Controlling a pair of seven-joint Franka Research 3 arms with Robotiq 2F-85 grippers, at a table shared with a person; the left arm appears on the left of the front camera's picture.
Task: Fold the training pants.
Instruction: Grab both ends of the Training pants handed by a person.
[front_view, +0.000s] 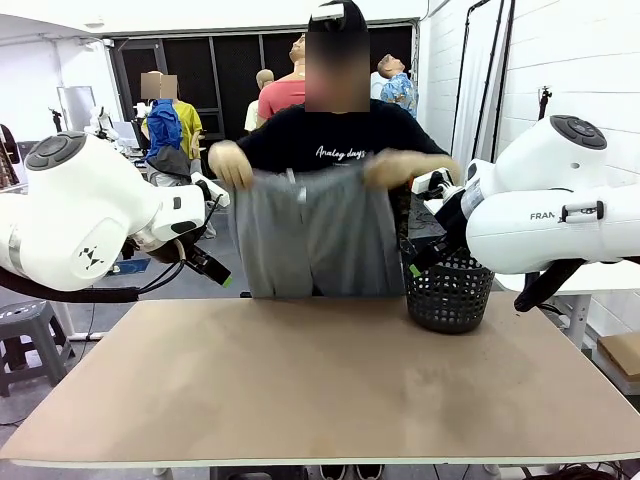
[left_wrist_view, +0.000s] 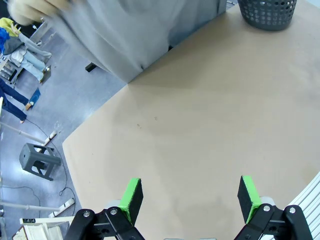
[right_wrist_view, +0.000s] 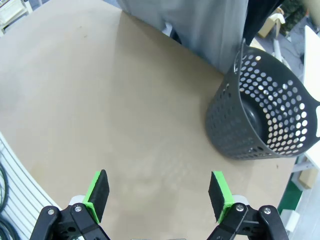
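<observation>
1. A person (front_view: 330, 140) holds the training pants (front_view: 315, 235) up by the waistband beyond the counter's (front_view: 300, 380) 12 o'clock edge, legs hanging, probably to lay them flat.
2. Left tool (left_wrist_view: 190, 197) and right tool (right_wrist_view: 160, 192) hover over bare counter, jaws apart and empty, leaving room.

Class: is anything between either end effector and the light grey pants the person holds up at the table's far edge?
Nothing visible. Bare brown tabletop lies between the open left end effector, right end effector and the light grey fabric training pants; the black mesh basket stands off to the right.
</observation>
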